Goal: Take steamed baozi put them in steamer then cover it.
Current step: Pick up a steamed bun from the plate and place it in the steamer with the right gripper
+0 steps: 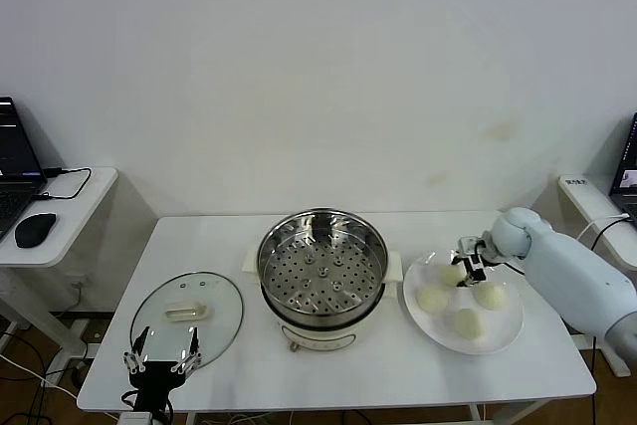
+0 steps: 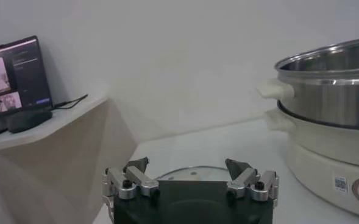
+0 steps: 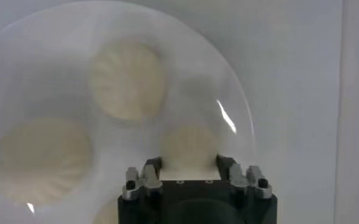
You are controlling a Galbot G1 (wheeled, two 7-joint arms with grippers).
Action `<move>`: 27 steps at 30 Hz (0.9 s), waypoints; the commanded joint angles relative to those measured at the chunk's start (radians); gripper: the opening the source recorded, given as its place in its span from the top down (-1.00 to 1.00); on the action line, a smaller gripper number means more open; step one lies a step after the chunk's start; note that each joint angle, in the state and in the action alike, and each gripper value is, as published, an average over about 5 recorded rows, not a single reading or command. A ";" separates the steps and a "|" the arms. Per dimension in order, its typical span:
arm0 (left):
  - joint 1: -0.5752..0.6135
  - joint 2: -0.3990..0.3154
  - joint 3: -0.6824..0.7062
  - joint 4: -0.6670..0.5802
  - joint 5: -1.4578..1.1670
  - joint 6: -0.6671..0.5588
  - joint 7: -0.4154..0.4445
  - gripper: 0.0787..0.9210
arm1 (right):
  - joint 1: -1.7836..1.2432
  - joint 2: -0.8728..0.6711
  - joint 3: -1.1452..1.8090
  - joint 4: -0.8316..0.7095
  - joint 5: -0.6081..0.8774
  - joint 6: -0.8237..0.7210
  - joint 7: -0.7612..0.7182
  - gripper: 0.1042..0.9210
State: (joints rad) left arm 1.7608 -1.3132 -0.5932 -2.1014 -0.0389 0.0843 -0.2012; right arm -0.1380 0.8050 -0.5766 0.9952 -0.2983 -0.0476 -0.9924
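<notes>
Illumination is bright, even and diffuse. The round shiny steel steamer basket [image 1: 321, 264] carries soft highlights along its rim. Beside that basket, the flat white round plate [image 3: 231, 103] shows a small glare streak; the cream-white dough buns [image 3: 128, 78] on it appear hazy and soft-focused.

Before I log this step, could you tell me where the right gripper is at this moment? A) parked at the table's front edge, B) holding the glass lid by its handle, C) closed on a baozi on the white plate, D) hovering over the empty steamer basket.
C: the right gripper is down on the white plate, its fingers shut on the baozi nearest the back, while the steamer holds nothing yet.
</notes>
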 commanded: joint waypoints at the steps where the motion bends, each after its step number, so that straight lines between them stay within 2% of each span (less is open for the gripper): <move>1: 0.000 0.002 0.000 -0.002 -0.001 0.000 0.001 -0.77 | 0.010 -0.024 -0.008 0.033 0.015 0.000 -0.003 -0.01; 12: -0.008 0.015 0.003 -0.008 -0.013 0.002 0.004 -0.77 | 0.239 -0.179 -0.168 0.262 0.236 0.000 -0.012 -0.05; 16: -0.010 0.023 0.003 -0.008 -0.022 0.002 0.007 -0.77 | 0.375 -0.209 -0.253 0.336 0.332 -0.051 -0.015 -0.05; 27: -0.009 0.038 -0.002 -0.017 -0.059 0.002 0.014 -0.77 | 0.703 -0.095 -0.509 0.451 0.541 -0.053 0.022 -0.07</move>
State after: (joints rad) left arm 1.7517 -1.2755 -0.5951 -2.1185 -0.0872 0.0857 -0.1863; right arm 0.3108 0.6686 -0.8982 1.3337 0.0711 -0.0824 -0.9873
